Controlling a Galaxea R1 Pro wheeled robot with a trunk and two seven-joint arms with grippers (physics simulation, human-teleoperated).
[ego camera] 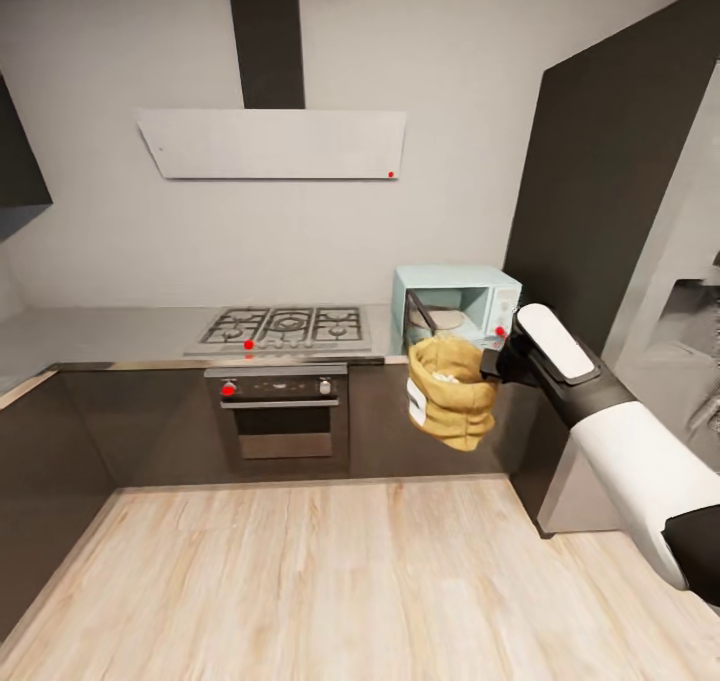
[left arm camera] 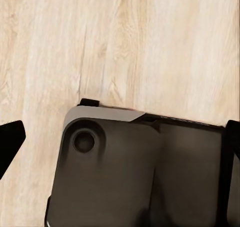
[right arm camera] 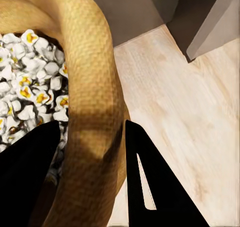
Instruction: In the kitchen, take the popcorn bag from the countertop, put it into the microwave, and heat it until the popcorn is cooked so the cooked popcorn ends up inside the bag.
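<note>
1. One bag in play: the popcorn bag [ego camera: 452,391] hangs in mid-air, right gripper [ego camera: 490,365] clamped on its rolled rim, one finger inside, one outside.
2. It sits in front of the mint microwave [ego camera: 457,306], whose door is open, on the countertop [ego camera: 100,333].
3. Popcorn [right arm camera: 27,82], white and yellow, fills the sack.
4. Left gripper over the wood floor [left arm camera: 150,47]; it is open and empty.

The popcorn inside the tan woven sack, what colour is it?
The popcorn is white with yellow-orange centres, clearest in the right wrist view, inside the tan woven sack.
</note>
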